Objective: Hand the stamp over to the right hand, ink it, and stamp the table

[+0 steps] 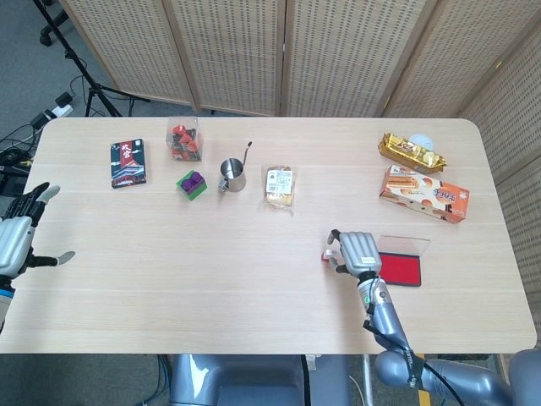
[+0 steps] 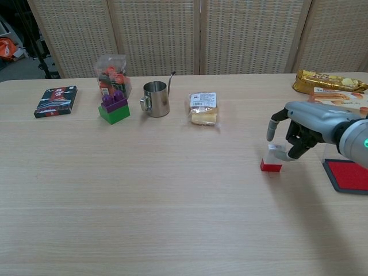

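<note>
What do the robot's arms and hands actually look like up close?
Both are silver-grey metal. The right robot hand is shaped like a human one, with dark finger segments and lighter fingertips. Its forearm is a smooth rounded grey tube with a small green light near the wrist, and in the head view a thin dark cable runs along it. The left robot hand is the same silver with slim jointed fingers.
</note>
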Robot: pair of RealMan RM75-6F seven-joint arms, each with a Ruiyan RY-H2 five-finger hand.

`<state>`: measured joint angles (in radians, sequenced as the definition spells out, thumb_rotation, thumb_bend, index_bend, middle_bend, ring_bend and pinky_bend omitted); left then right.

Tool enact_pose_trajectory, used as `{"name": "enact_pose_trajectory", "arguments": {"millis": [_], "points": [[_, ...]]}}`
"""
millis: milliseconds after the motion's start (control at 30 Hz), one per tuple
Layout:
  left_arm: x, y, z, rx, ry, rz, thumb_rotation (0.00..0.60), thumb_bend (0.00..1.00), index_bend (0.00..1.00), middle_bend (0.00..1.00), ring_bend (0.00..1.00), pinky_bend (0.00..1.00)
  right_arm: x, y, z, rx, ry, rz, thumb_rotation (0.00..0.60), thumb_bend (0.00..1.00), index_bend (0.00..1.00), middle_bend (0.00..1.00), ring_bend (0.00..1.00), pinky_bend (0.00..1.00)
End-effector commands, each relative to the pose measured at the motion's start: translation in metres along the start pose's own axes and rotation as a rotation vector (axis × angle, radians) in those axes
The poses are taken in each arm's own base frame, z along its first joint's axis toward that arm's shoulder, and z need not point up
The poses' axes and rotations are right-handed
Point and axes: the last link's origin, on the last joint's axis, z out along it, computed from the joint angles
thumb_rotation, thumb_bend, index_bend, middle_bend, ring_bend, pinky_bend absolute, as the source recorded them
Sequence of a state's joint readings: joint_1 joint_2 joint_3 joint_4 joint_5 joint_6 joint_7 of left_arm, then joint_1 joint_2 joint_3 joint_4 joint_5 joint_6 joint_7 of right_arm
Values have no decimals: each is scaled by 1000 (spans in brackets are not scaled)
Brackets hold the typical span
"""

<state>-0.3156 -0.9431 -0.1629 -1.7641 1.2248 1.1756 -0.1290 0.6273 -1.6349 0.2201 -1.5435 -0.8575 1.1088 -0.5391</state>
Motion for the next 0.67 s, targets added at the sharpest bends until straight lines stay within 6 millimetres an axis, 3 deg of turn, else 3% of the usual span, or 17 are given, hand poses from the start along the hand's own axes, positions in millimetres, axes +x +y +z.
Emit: {"name": "enact_pose_trajectory", "arguments": {"millis": [33,233,333,367,400,467,500,533,567,667], "points": [[0,0,0,1,0,-1,600,62,0,0,0,0,2,-1,-2,5,1,2,600,363,393,937,986,1000],[1,-1,0,0,0,-4,600,62,0,0,0,0,23,-7,-21,61,44,27,600,363,380,905,979,1000],[1,-1,-2,-1,3,-3,600,62,0,0,0,0,40,-8,-38,106,92,42,600,300,331,734,785,963],[1,-2,-3,-1,5,-2,600,62,0,0,0,0,46,-6,-47,127,110,46,600,209,284,596,611,881],[1,-2,-4,-1,7,-1,600,62,0,0,0,0,51,-4,-54,144,126,48,600,109,229,429,398,733],[1,-4,-7,2,16,4,600,62,0,0,0,0,61,8,-72,169,156,31,600,11,149,188,121,450],[1,-6,-9,3,24,10,600,62,0,0,0,0,67,17,-82,175,178,5,600,3,133,145,81,386],[1,-7,-11,3,30,15,600,62,0,0,0,0,71,23,-88,177,199,-13,600,0,94,56,12,230],[1,-8,-12,1,42,22,600,61,0,0,0,0,75,30,-94,175,230,-34,600,0,65,13,0,135],[-3,-8,-18,-20,95,46,600,61,0,0,0,0,83,59,-115,169,340,-90,600,0,30,0,0,26]]}}
